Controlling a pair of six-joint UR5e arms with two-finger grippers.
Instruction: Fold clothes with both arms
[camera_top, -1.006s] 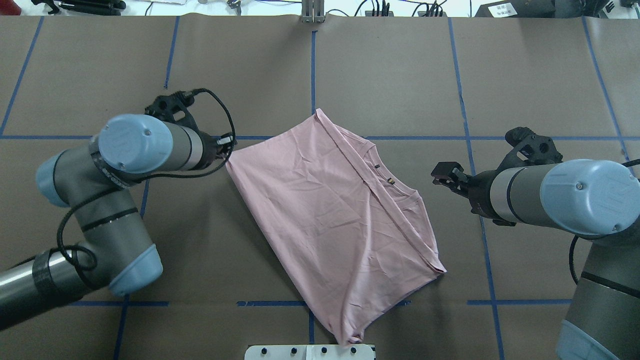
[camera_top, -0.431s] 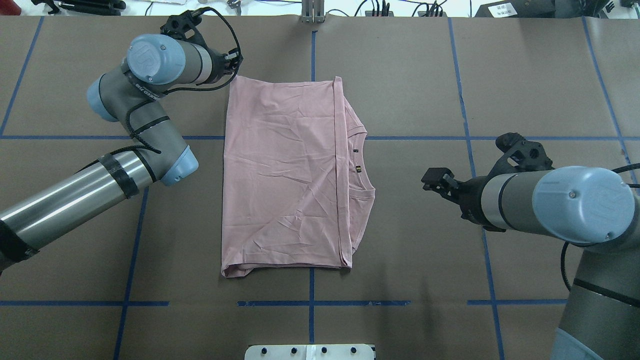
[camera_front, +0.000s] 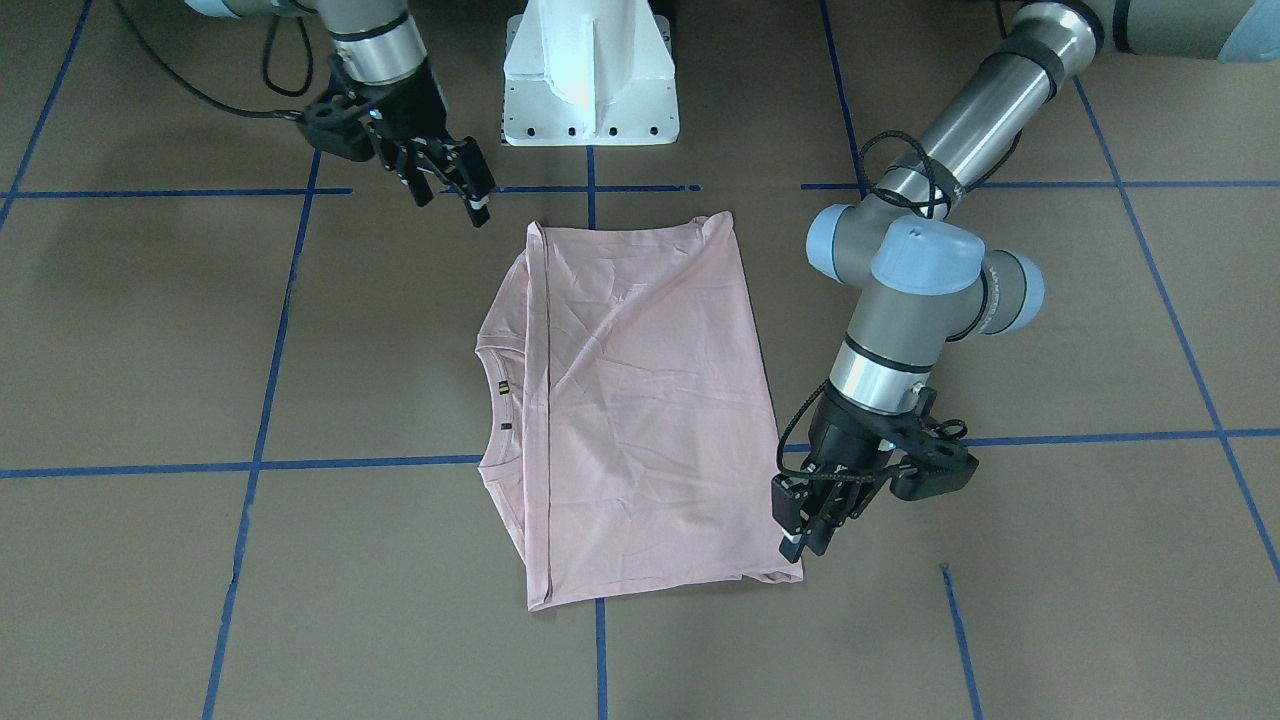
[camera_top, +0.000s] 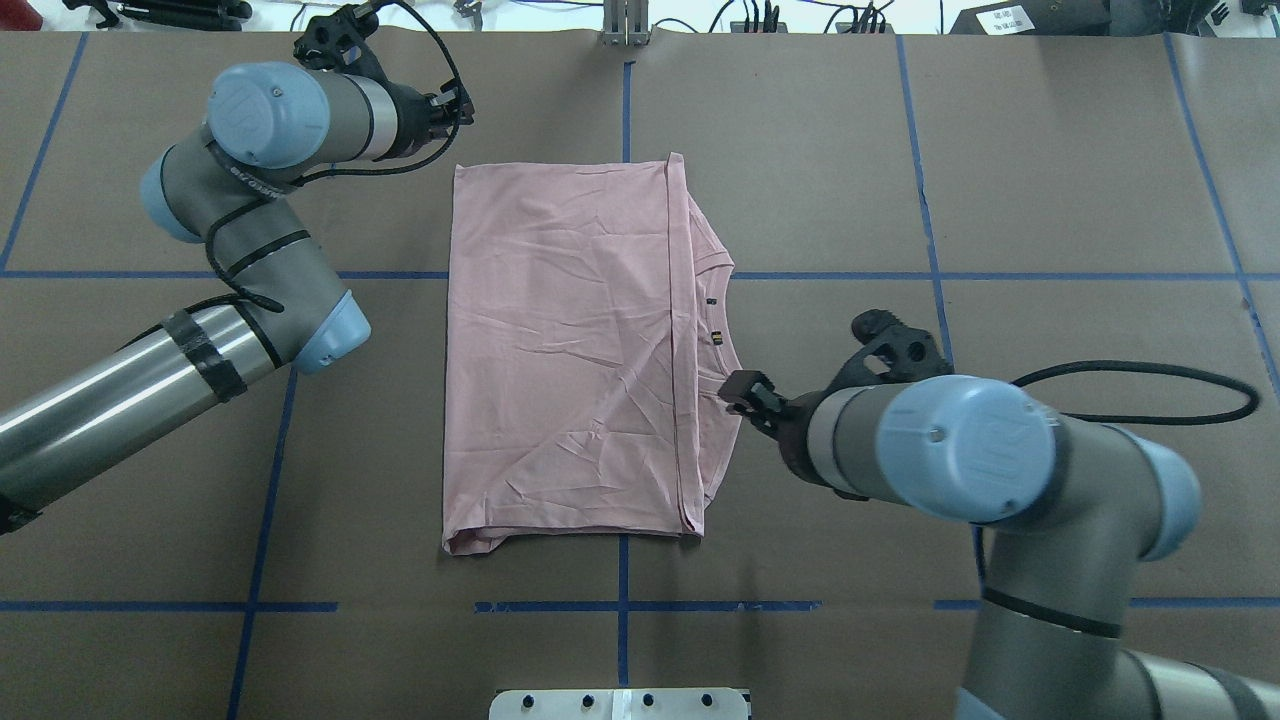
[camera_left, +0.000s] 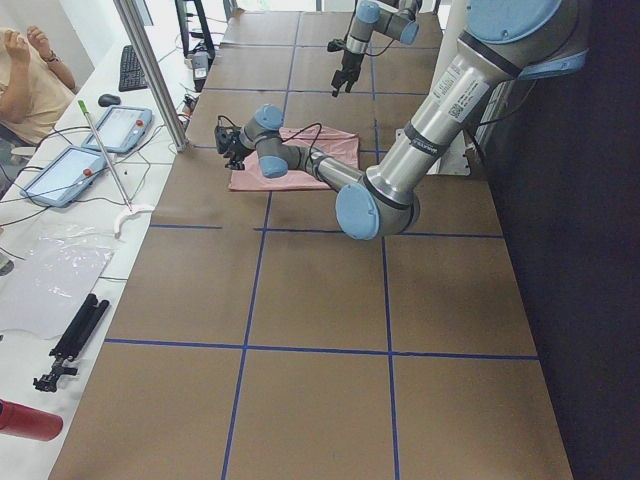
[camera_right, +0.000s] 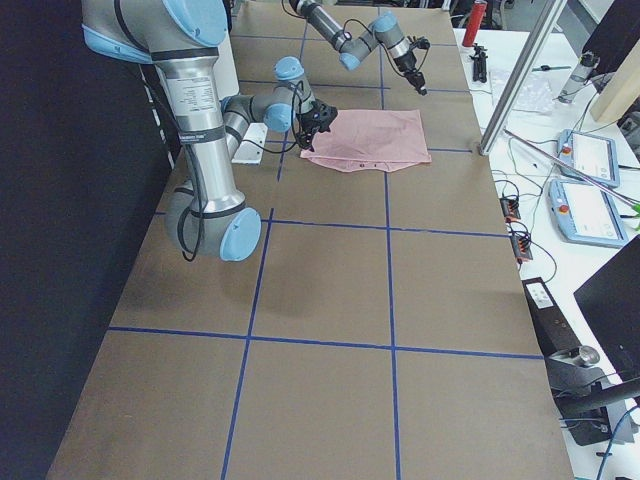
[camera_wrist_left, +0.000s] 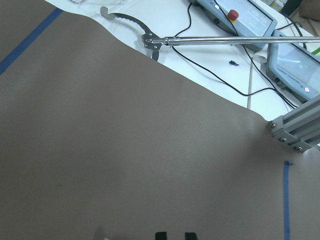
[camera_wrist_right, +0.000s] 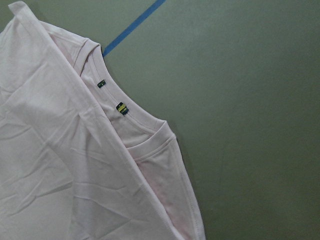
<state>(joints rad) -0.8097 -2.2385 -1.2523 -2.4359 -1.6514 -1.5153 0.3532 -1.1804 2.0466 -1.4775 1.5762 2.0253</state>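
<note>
1. Brown paper covers the table, blue tape lines cross it, and the shirt lies flat at the middle, folded to a neat rectangle, plain side up.
2. The collar pokes out along the right edge, two tiny tags showing on it.
3. My left claw is up by the shirt's far left corner, jaws a little apart, nothing between them!
4. From that wrist I see bare paper, with a long metal grabber lying on the white bench beyond the far edge.
5. My right claw hangs above the table on the shirt's right side, fingers spread, empty too.
6. From that wrist I look down on the collar and the folded edge running just beside it.
</note>
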